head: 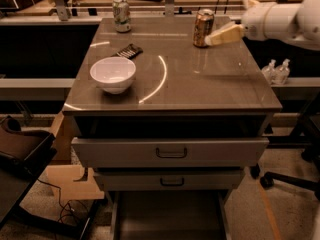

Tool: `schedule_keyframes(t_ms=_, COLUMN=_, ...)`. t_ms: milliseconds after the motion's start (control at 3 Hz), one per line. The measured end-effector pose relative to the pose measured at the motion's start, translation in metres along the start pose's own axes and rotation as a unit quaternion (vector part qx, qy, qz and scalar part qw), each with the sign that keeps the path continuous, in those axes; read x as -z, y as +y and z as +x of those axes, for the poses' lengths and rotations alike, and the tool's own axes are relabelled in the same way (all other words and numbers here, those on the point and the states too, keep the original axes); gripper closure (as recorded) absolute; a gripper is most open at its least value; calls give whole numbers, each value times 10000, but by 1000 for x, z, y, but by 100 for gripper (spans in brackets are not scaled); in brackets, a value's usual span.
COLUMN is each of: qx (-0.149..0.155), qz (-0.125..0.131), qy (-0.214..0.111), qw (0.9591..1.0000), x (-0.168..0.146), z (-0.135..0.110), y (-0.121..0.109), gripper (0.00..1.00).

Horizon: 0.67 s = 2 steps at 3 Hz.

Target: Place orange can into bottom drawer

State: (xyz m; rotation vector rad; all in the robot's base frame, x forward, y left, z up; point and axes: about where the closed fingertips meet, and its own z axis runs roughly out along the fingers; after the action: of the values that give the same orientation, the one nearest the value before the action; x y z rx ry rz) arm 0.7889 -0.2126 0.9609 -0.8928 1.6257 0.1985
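Note:
The orange can (203, 28) stands upright at the back right of the cabinet top (210, 84). My gripper (216, 37) reaches in from the right, its pale fingers (226, 34) pointing left and tips just beside the can's right side. The white arm (285, 20) extends off the right edge. The bottom drawer (170, 221) is pulled open at the foot of the cabinet, showing a plain grey floor with nothing in it.
A green-and-white can (120, 15) stands at the back left. A white bowl (113, 74) sits front left, a dark snack bar (128, 50) behind it. Two upper drawers (171, 152) with dark handles are partly out. Two small bottles (276, 71) stand right of the cabinet.

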Motion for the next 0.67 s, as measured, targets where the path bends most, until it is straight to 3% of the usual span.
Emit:
schedule_keyframes(t_ms=333, qx=-369, qz=-205, qy=-321, qw=9986, x=-60, z=-1, y=-10, gripper=0)
schedule_keyframes(t_ms=667, qx=-497, qz=-286, qy=-425, qw=9975, x=-84, z=-1, y=-12, gripper=0)
